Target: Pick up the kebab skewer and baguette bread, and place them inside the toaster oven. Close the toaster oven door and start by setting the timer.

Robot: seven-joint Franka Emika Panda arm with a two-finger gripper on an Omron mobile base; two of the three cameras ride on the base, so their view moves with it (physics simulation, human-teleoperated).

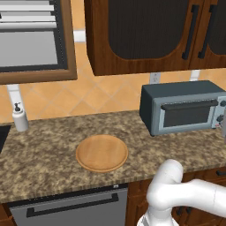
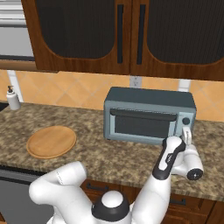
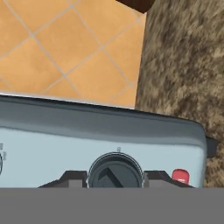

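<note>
Hand view: a round dark timer knob (image 3: pixel 115 171) on the pale grey-blue control panel sits squarely between the two dark fingertips, one pad (image 3: pixel 72 177) against each side of it; a small red lamp (image 3: pixel 180 176) lies just beside the knob.
Gripper: the two-finger gripper (image 3: pixel 115 179) is closed partway around the timer knob, jaws flanking the dial and apparently pinching it.
Toaster oven: the boxy grey-blue toaster oven (image 2: pixel 148 114) stands on the speckled brown granite counter (image 2: pixel 109 153), against the orange tiled wall (image 2: pixel 78 89) and under the dark wooden cabinets (image 2: pixel 131 35).
Door: the dark glass toaster oven door (image 2: pixel 142 123) with its grey bar handle looks shut, upright against the oven front.
Food: what lies behind the oven glass is too dark to tell.
Step, as judged: the timer is being set, the last part of the task.
Handling of the knob: rigid, small and smooth plastic, likely to slip under a loose pinch; hold it across its diameter, fingers square to the oven face, and twist about its own axis without pulling outward.
Risk: an off-centre grip may skid off the dial rather than turn it.
Elsewhere: a round wooden board (image 1: pixel 102 152) lies on the counter well apart from the oven, and a white soap dispenser (image 1: pixel 19 117) farther still.
</note>
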